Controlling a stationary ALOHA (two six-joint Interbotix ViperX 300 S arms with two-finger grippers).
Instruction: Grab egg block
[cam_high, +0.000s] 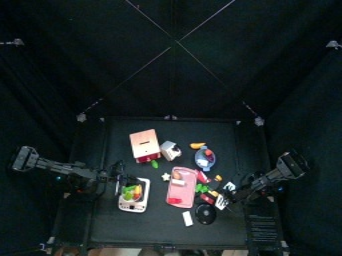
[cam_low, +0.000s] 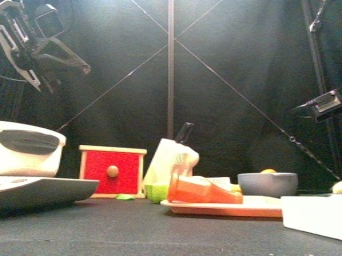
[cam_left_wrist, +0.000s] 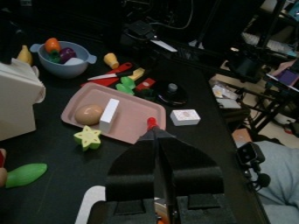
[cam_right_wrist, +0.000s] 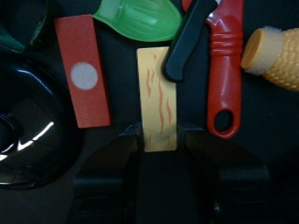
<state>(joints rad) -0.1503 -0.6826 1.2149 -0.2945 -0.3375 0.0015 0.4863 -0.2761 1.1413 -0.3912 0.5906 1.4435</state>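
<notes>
In the right wrist view my right gripper (cam_right_wrist: 159, 144) hangs over a tan oblong block (cam_right_wrist: 158, 98) with red wavy lines, one jaw on each side of its near end, open. A red block with a white disc (cam_right_wrist: 82, 74) lies just beside it. A small white block with an orange dot (cam_left_wrist: 184, 116) lies apart near the black pot lid. Which of these is the egg block I cannot tell. My left gripper (cam_left_wrist: 156, 133) rests slightly open above the table's left side, holding nothing.
Around the tan block lie a red-handled utensil (cam_right_wrist: 219, 83), a corn cob (cam_right_wrist: 274, 52), a green piece (cam_right_wrist: 140, 19) and the lid's rim (cam_right_wrist: 24, 114). A pink tray (cam_high: 181, 188), a bowl of fruit (cam_high: 205, 157) and a red box (cam_high: 143, 142) crowd the middle.
</notes>
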